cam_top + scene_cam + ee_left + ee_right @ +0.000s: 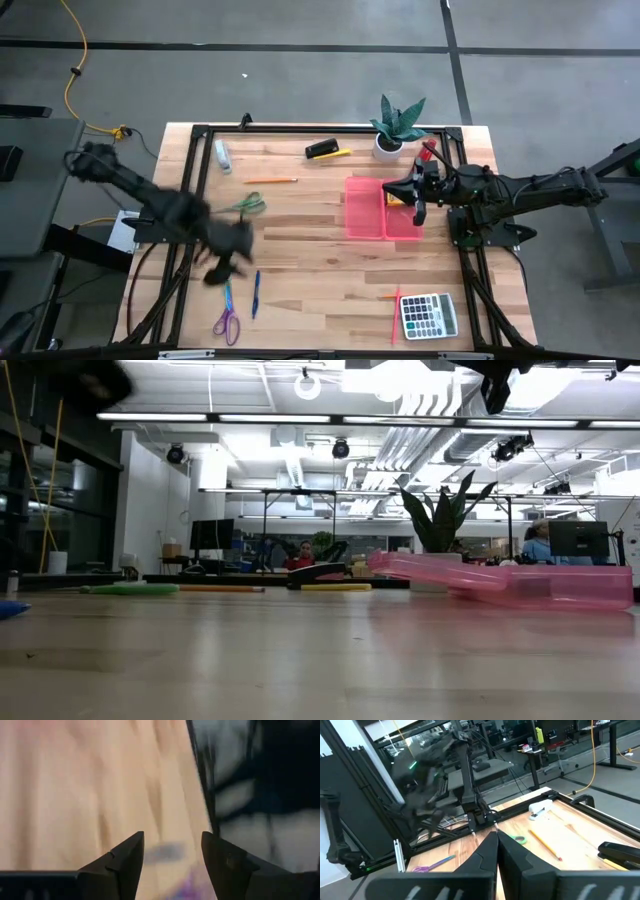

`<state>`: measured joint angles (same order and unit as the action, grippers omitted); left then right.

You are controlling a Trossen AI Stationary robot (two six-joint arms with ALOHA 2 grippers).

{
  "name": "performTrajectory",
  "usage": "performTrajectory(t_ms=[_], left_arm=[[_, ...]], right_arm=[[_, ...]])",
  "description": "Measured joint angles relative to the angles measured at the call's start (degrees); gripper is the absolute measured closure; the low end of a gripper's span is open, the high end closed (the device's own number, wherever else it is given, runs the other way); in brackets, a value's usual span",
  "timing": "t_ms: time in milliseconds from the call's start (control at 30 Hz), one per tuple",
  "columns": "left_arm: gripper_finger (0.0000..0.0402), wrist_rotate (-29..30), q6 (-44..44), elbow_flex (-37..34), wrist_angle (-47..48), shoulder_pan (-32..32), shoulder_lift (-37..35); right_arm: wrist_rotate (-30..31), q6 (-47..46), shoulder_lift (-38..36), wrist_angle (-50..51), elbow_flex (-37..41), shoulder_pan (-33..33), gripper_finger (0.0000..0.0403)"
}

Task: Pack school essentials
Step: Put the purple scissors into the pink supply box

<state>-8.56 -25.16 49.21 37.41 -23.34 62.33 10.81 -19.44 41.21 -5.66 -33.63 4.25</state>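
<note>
Left gripper (pixel 222 268) blurred over the table's left part, fingers (pixel 125 862) parted, nothing between them; just beside it, blue pen (pixel 256 294) and purple-handled scissors (pixel 227 318) flat on the wood. Green-handled scissors (pixel 247 206) near the left arm, orange pencil (pixel 270 181) farther back. Right gripper (pixel 417 205) above the pink tray (pixel 364 208), fingers pressed together, empty. Tray tilted in the low view, potted plant (pixel 398 124) behind it, calculator (pixel 429 316) at the near right corner.
</note>
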Motion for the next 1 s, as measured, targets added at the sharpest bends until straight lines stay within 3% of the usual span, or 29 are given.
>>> performTrajectory(t_ms=[167,333,733,1000], left_arm=[[0.0213,2.65,7.01,0.17,-0.93,-14.25,11.66],[0.0213,7.64,10.82,0.17,-7.36,-20.99,21.84],[0.0220,8.38,11.09,0.17,-12.32,-23.37,34.10],[0.0265,8.35,13.37,0.37,-11.91,-22.74,35.86]], right_arm=[[0.28,0.19,0.01,0.37,0.02,-0.04,0.0402],[0.32,-0.06,0.04,0.95,0.02,-0.47,0.0402],[0.93,-1.11,0.02,1.81,0.02,-0.61,0.0402],[0.92,-1.29,0.02,2.43,0.02,-0.61,0.0402]])
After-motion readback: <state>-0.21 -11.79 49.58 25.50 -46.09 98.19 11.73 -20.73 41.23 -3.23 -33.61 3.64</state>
